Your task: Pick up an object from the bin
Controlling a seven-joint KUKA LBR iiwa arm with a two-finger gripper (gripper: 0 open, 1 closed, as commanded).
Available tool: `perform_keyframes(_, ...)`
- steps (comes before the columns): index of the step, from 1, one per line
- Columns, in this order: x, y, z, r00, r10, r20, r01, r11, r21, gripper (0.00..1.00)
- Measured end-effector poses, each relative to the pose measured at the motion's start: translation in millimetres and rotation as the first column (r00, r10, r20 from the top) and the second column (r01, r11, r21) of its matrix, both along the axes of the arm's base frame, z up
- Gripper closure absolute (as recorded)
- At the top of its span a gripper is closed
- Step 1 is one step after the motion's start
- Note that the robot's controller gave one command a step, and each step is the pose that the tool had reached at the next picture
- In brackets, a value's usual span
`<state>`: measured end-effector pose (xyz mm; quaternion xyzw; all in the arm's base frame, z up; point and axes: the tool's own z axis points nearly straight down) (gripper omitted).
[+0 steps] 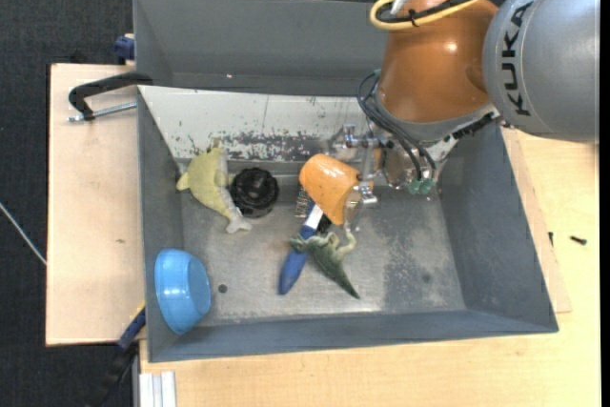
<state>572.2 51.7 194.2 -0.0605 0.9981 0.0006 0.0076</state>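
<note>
Bin (491,234) centre: hung low with gripper (355,203) just right of orange cup (327,185), green toy dinosaur (332,259) and blue pen (294,270) nearer; could not tell whether spread or pinching.

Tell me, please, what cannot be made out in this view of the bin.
- Gripper, camera view: whether it grips the orange cup beside it; the cup and the wrist's hardware crowd together there.
- Blue pen: its upper end runs under the orange cup.
- Black round thing: too dark to tell its kind.
- Bin floor at the right rear: covered by the arm's orange cover.
</note>
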Motion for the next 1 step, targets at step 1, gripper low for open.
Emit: perform_keyframes(1, -14.1, -13.5, 78.4, 0.964, 0.268, -0.003, -0.268, 0.964, -0.004, 1.0)
